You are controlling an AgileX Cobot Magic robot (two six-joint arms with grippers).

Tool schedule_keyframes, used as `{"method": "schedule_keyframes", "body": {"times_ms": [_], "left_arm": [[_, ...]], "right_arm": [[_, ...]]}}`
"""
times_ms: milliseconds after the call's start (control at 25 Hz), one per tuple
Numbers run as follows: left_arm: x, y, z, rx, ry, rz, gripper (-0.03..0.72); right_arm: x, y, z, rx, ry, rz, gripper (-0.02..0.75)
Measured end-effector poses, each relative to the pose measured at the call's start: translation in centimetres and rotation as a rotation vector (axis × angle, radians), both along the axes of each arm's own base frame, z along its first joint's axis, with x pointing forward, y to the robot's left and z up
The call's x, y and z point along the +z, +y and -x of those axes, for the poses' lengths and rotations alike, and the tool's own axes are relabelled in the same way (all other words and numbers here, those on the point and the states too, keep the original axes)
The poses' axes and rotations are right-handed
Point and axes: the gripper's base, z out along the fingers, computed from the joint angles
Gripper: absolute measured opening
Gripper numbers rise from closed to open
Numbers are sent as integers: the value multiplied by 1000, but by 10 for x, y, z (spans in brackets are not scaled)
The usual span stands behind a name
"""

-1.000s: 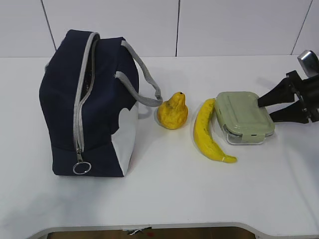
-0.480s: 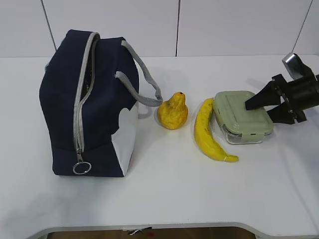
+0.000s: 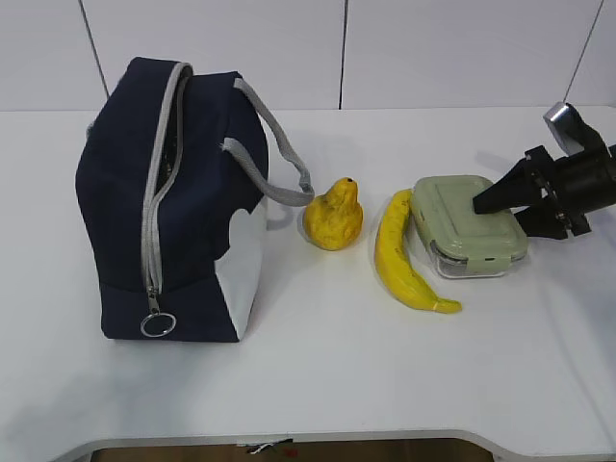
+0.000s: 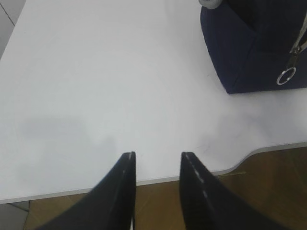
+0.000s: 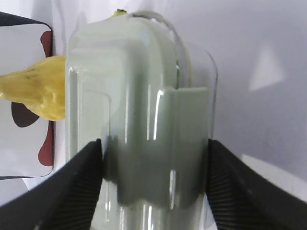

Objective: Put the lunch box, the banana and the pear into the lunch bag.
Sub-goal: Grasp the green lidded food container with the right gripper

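Only in the left wrist view is the left gripper [image 4: 157, 165] seen, narrowly parted over bare table [image 4: 96, 86], holding nothing. One bag [image 3: 173, 192], one pear [image 3: 333, 217], one banana [image 3: 399, 255] and one box [image 3: 469, 226] are counted on the table. The right gripper [image 3: 502, 212] is set wide astride the box's end, its pads [image 5: 76, 191] shown at both sides, contact uncertain.

Lunch bag [image 3: 183, 197] navy, grey zipper and straps, white corner panel — pear [image 3: 334, 217] yellow-orange — banana [image 3: 399, 258] yellow — lunch box [image 3: 469, 224] clear, sage-green lid.
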Motion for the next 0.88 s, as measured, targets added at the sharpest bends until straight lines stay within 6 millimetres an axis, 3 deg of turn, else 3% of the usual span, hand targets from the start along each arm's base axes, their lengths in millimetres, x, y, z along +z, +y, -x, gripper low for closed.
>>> {"method": "schedule_keyframes", "body": {"times_ms": [360,560,880], "left_arm": [[0,0,0,0,0,0,241],[0,0,0,0,0,0,241],[0,0,0,0,0,0,241]], "right_arm": [[0,0,0,3,-5,1,504],[-1,-1,1,21,0,25,573],[-2,-1,2,33,5,31,586]]}}
